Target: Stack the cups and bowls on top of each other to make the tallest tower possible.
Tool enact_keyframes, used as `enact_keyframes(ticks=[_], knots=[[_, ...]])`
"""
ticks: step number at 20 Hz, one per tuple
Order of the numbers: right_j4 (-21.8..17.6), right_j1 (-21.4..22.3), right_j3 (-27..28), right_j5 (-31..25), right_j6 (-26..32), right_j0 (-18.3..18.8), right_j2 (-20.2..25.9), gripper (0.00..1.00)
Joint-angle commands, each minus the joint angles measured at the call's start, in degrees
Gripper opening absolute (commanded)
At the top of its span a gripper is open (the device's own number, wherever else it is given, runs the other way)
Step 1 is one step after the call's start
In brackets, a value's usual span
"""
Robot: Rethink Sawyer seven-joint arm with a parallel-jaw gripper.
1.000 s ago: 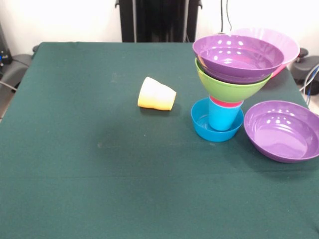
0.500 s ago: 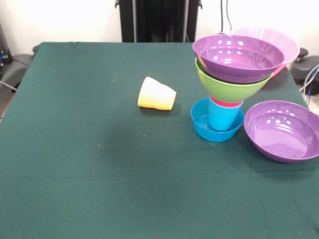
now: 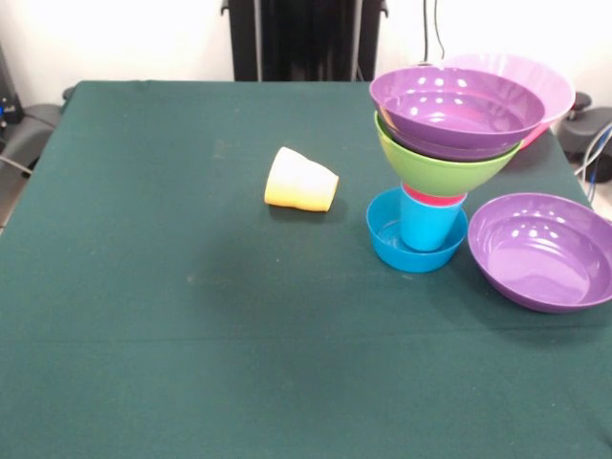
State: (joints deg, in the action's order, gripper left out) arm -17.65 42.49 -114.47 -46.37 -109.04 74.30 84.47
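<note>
Tower [image 3: 445, 143], frame upper right: glossy plastic, sm blue bowl [image 3: 387, 239], blue cup [image 3: 426, 228], lime, purple bowls. Yellow-orange cup [image 3: 300, 180] on side, centre. Wide purple bowl [image 3: 545, 251] right. Green cloth table [image 3: 191, 335]. Gripper not visible; state unknown.

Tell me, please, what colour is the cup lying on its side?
The cup is yellow-orange, paler toward its mouth. The front view, the only view here, shows it.
</note>
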Motion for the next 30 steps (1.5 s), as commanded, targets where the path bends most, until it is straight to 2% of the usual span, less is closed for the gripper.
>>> enact_keyframes(ticks=[1, 30], knots=[[-3.29, -0.39, -2.78, 2.78, 1.09, -2.40, -5.86, 0.00], [-6.49, -1.44, -2.02, 5.99, 1.81, -4.17, -9.47, 0.00]])
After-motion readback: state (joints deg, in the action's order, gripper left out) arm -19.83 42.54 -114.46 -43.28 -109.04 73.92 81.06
